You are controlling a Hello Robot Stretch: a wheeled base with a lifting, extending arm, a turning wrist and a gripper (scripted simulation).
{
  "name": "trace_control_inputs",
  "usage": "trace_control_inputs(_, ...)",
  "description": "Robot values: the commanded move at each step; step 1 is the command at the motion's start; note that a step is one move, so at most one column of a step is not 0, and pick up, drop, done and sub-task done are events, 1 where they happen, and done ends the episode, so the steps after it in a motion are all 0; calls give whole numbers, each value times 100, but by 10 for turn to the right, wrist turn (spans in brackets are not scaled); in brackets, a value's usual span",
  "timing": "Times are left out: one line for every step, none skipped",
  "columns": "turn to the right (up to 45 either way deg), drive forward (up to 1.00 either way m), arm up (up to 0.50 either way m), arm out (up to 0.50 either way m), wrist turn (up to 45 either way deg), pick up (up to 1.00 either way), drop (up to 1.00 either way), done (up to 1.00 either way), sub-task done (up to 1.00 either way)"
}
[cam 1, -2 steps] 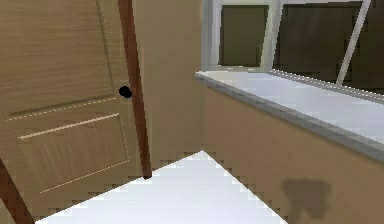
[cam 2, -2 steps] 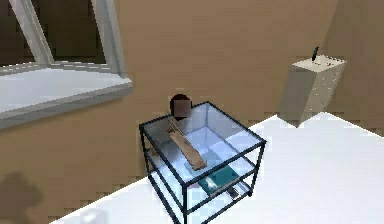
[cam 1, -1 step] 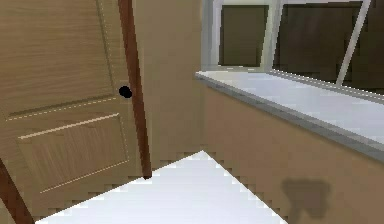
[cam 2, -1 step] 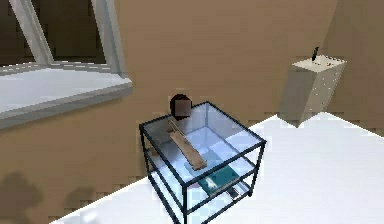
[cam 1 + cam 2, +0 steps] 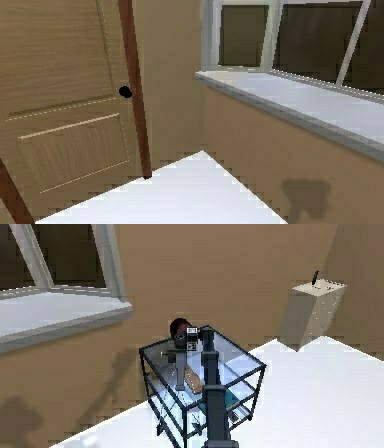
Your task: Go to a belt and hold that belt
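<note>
Biggest stuff first: tan walls and a white floor (image 5: 200, 190), then a big window (image 5: 300, 40) over a grey sill (image 5: 290, 95) and a wooden door (image 5: 60, 90) in the forward view.

In the arm side view the robot is parked side-on to a little glass-topped table (image 5: 240, 359) with a black frame and lower shelves. That looks deliberate to me, since that's the side the arm reaches out on. Further back a beige pedestal (image 5: 315, 309) stands by the wall.

The arm (image 5: 215, 409) runs up from the bottom edge over the table top, ending with the pincer (image 5: 183, 341) right by a dark roundish lump (image 5: 177, 324) with a bit of red on it. My guess is that's the belt, coiled up, but it's too blobby to be sure. Since it sits on the glass at the pincer's end, I can't tell if the pincer has hold of anything.

On a lower shelf there's a brown lump (image 5: 192, 379) and something teal (image 5: 236, 400).
</note>
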Motion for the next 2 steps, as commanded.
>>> trace_control_inputs(0, 0, 0, 0, 450, 0, 0, 0, 0)
trace_control_inputs(0, 0, 0, 0, 450, 0, 0, 0, 0)
